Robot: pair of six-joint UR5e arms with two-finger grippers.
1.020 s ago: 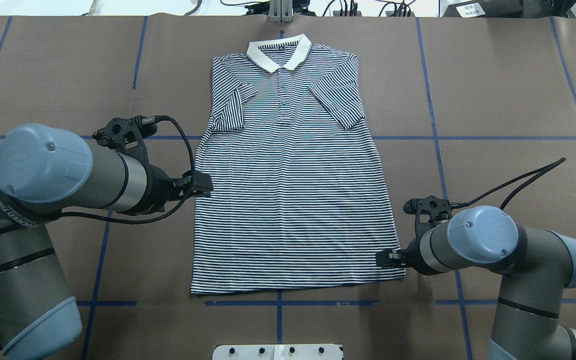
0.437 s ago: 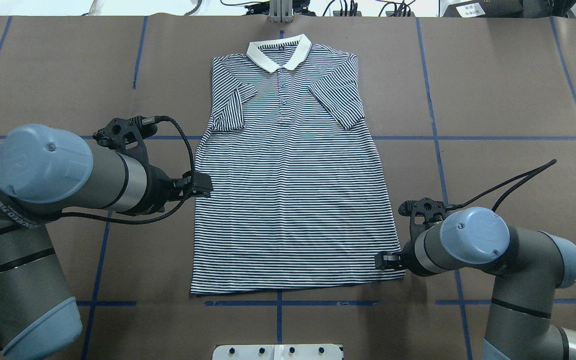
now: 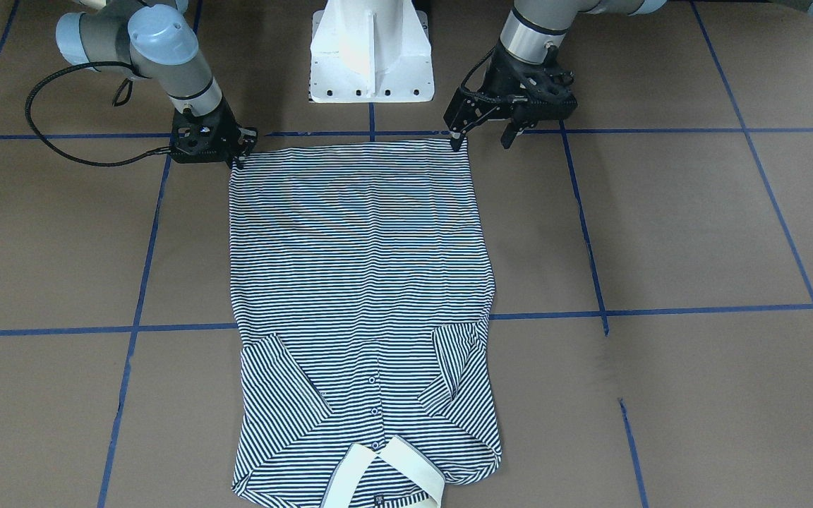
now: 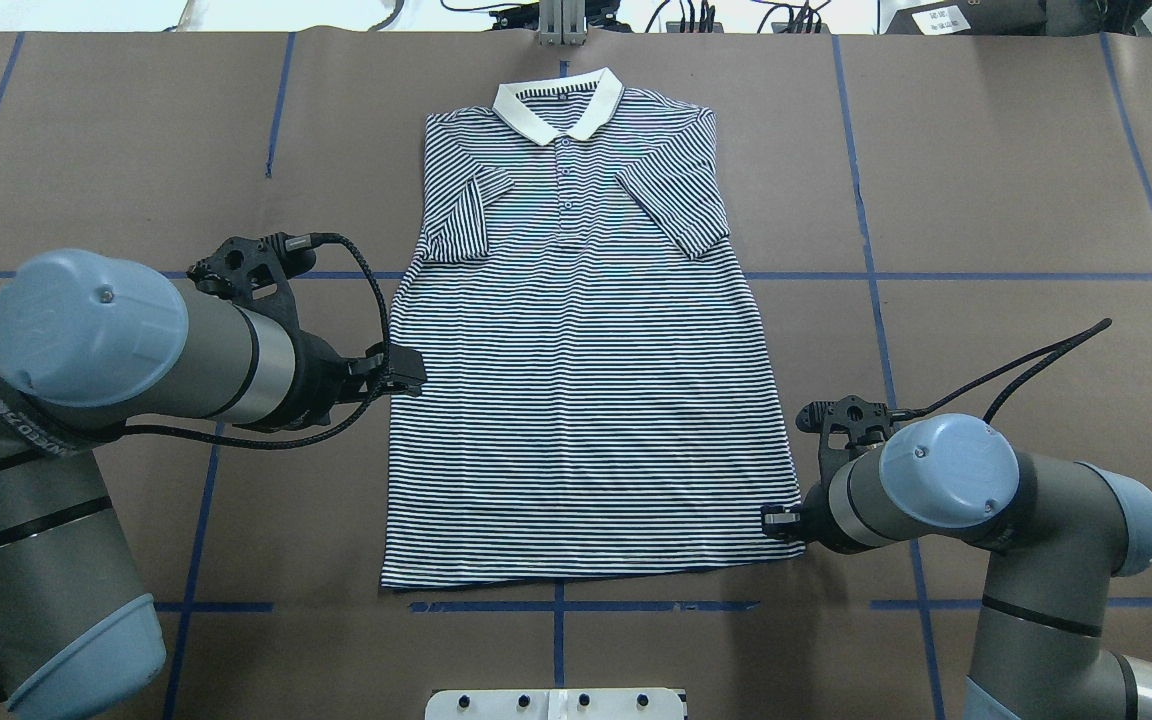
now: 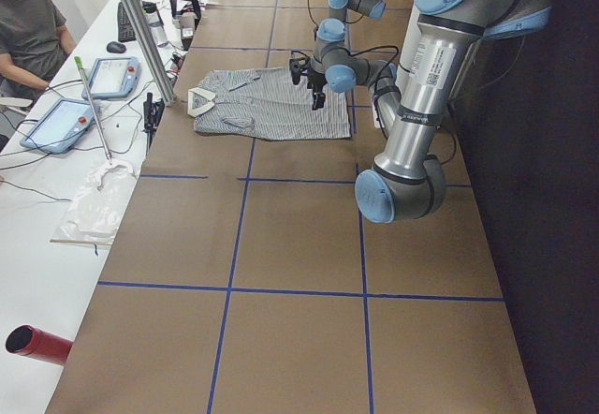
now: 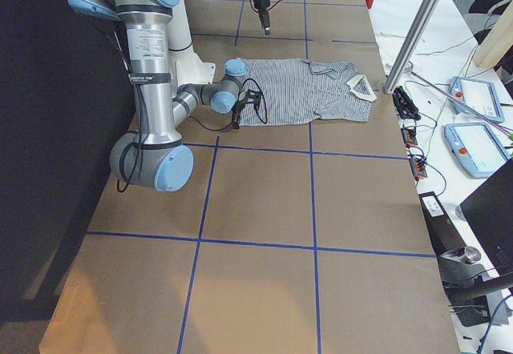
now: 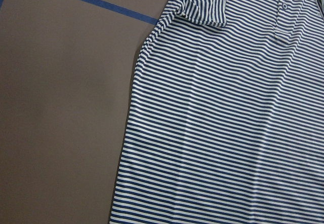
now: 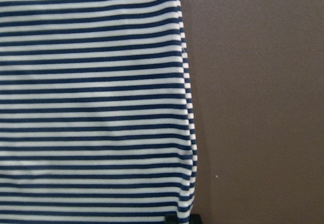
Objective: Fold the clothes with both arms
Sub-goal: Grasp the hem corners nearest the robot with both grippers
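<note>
Grey metal tubes are making up the left arm (image 4: 198,362) and right arm (image 4: 1061,500); light-blue caps (image 4: 86,325) are covering the joints, with small screws (image 4: 107,293) sitting in them; black lettering (image 5: 429,58) is running along a left-arm link; black braided cables (image 4: 368,285) are looping off black wrist brackets (image 4: 246,262); white pedestal base (image 3: 371,42) is showing dark bolt heads (image 3: 358,92).

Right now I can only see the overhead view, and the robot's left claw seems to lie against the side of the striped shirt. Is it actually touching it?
Observer: No. The exterior right view shows the left gripper hanging well above the polo shirt, clear of the cloth.
Visitor: Is that claw open or closed?
Observer: Open. In the front-facing view its two fingers stand wide apart.
Visitor: And the other claw?
Observer: In the front-facing view the right gripper sits low at the table with its fingers together, apparently pinching the shirt.
</note>
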